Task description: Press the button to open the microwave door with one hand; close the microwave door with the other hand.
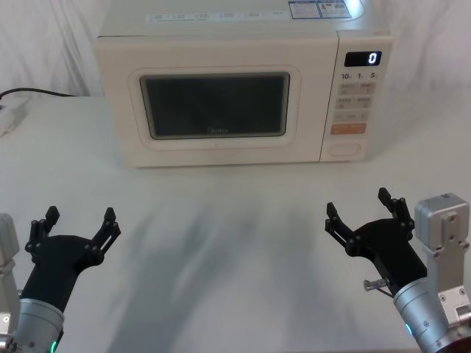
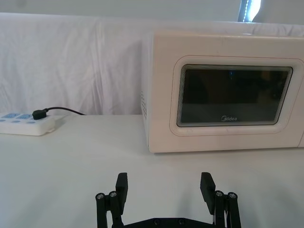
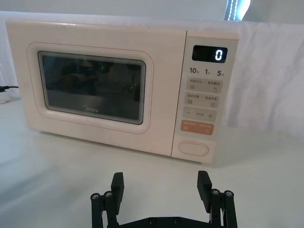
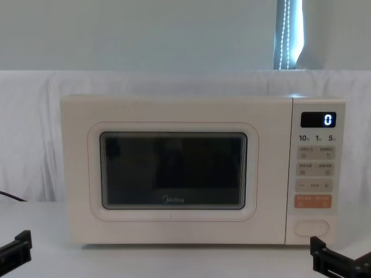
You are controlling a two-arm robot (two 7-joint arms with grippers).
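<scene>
Your left gripper (image 1: 77, 223) and right gripper (image 1: 362, 208) hover low, fingers spread wide, empty; glossy cream microwave door (image 1: 213, 110) shut; pill-shaped button (image 1: 345, 148) untouched.

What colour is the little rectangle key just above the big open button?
Orange key, sitting right above the cream button; the right wrist view shows it best.

Power strip (image 2: 26, 124): laid on the table (image 2: 71, 161), black plug inserted
Backdrop (image 2: 71, 61): white cloth hung behind
Display (image 3: 209, 54): "0" shown

Small beige keys' (image 3: 203, 92) labels too small to read.
</scene>
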